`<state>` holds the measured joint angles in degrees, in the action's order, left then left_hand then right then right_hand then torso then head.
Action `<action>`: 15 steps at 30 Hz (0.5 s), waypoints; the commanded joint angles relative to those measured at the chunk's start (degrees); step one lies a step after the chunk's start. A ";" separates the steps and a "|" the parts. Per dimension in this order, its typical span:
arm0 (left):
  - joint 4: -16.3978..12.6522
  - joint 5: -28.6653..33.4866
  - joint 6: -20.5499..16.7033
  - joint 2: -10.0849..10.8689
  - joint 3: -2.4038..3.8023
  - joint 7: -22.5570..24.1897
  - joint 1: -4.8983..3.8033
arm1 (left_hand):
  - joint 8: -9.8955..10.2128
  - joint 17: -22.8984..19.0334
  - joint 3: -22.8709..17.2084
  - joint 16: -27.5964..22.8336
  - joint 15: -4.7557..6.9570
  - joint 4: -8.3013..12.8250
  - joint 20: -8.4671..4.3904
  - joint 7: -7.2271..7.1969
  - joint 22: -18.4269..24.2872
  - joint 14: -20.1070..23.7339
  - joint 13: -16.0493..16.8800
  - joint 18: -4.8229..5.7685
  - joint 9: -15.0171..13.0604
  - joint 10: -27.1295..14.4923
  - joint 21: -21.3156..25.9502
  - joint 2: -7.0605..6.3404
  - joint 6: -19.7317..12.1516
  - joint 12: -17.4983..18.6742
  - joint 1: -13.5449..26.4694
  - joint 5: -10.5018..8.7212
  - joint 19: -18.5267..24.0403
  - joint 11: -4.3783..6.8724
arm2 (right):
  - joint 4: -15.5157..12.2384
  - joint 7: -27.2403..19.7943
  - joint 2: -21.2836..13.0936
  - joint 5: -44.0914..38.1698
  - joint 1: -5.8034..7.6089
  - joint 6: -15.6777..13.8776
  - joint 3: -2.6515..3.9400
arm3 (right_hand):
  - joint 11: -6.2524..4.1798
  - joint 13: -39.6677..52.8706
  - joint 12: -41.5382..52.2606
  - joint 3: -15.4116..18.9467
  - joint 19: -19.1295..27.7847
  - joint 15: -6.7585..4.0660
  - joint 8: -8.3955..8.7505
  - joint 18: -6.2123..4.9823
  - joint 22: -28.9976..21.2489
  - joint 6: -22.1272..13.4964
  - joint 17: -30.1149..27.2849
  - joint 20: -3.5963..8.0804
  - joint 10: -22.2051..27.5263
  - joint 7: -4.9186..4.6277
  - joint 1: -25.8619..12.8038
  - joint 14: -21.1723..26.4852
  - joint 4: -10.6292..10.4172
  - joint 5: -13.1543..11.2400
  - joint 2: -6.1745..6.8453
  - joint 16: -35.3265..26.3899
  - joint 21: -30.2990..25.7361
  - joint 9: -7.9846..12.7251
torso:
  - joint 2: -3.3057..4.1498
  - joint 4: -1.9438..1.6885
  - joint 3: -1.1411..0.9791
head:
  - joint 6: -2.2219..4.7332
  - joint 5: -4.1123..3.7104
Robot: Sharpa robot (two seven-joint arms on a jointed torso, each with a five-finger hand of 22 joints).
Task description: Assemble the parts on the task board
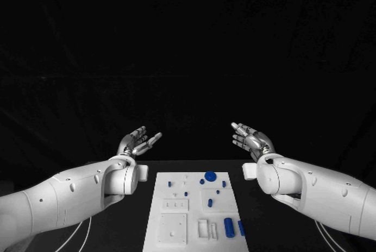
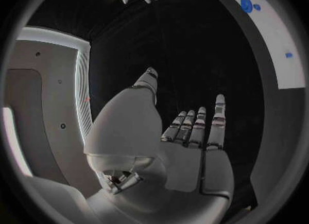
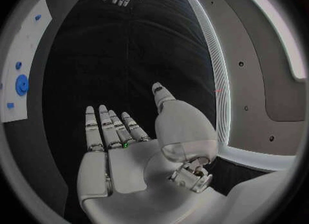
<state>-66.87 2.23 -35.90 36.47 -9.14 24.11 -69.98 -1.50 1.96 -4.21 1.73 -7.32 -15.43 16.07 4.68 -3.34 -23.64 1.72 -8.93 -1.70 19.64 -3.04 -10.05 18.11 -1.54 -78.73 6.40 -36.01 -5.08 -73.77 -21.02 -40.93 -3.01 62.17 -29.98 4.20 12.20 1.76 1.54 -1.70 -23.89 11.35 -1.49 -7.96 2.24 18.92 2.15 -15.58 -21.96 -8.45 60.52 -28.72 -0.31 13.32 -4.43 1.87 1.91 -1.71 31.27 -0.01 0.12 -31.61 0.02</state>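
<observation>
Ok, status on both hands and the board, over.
Left robot hand open, empty. Right robot hand open, empty. Both raised beyond task board; blue parts untouched. Nothing in the way.

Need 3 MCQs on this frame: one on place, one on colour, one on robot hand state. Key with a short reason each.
1. Where do the two robot hands sit relative to the task board?
A. Resting on the board
B. Raised beyond its far edge, one to each side
C. Both beneath the table

2. What colour are the small parts on the board?
A. Blue
B. Red
C. Yellow

3. What state is the left robot hand in?
A. Gripping a part
B. Curled into a fist
C. Open, fingers apart, holding nothing

Key:
1 B: the head view shows the left robot hand and the right robot hand lifted past the board's far end, apart from it.
2 A: the round part and the long part are blue on the white plate.
3 C: the left wrist view shows its palm bare and fingers extended.
</observation>
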 commanded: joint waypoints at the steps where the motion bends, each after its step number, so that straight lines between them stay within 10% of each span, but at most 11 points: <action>1: 4.17 1.81 8.01 -1.47 -1.15 -3.93 -1.73 | -0.29 0.15 -0.26 0.37 -0.14 -0.81 0.46 0.22 -0.16 -1.11 0.11 -0.95 -0.12 1.03 -0.42 -0.29 0.94 -0.30 -2.91 0.43 -1.49 -0.21 | 3.85 7.16 0.89 -4.93 0.51 14.59 0.81 | 0.49 0.18 0.40 -0.51 -1.06 0.63 -0.41 -0.90 0.13 1.33 0.17 -0.34 -1.65 -2.58 3.07 -1.68 0.71 0.62 0.03 0.44 0.44 -0.16 | 0.00 -0.01 0.00 | 0.01 0.00; 11: 9.98 2.55 11.44 -3.55 -3.34 -5.79 -4.22 | -0.33 0.18 -0.42 0.39 -0.24 -0.48 0.45 0.68 -0.20 -1.72 0.15 -1.02 -0.16 1.71 -0.48 0.19 1.60 -0.33 -2.84 0.34 -1.93 -0.52 | 11.38 12.90 2.64 -8.05 1.46 25.51 2.70 | 0.78 0.67 0.87 -0.65 -5.49 1.21 -0.90 1.85 0.40 11.79 0.55 2.02 -11.80 -2.87 10.19 -10.91 8.02 0.92 1.16 0.79 0.76 -0.67 | 0.00 -0.01 0.00 | 0.01 0.00; 15: 9.98 2.55 11.44 -3.55 -3.34 -5.79 -4.22 | -0.56 0.43 -0.77 0.61 -0.60 4.30 0.44 2.69 -0.55 -7.66 0.45 -1.66 -0.38 7.21 -0.98 3.62 6.28 -0.50 -1.38 0.14 -6.08 -2.16 | 12.14 13.48 2.81 -8.36 1.56 26.61 2.89 | -0.41 1.11 1.26 -1.73 -11.83 0.34 -1.29 1.97 0.77 20.82 0.86 3.17 -21.98 -2.14 11.87 -18.74 10.30 2.77 1.23 1.09 1.25 -1.07 | 0.00 -0.01 0.00 | 0.01 0.00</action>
<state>-56.88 4.12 -26.87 33.09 -12.51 19.14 -74.14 -1.81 2.34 -4.79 1.95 -7.86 -11.62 16.53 7.01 -3.78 -30.25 2.12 -9.81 -1.99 25.96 -3.74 -7.20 23.65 -1.84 -80.22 6.63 -41.41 -6.90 -61.78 -9.85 -38.22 -9.16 63.68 -8.71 7.04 11.93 2.80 2.65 -3.41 -35.04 11.85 -2.54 -6.58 2.97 38.76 2.98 -12.56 -42.79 -10.15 72.04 -46.55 9.64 15.87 -3.24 2.72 2.92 -2.75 31.27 -0.02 0.12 -31.59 0.02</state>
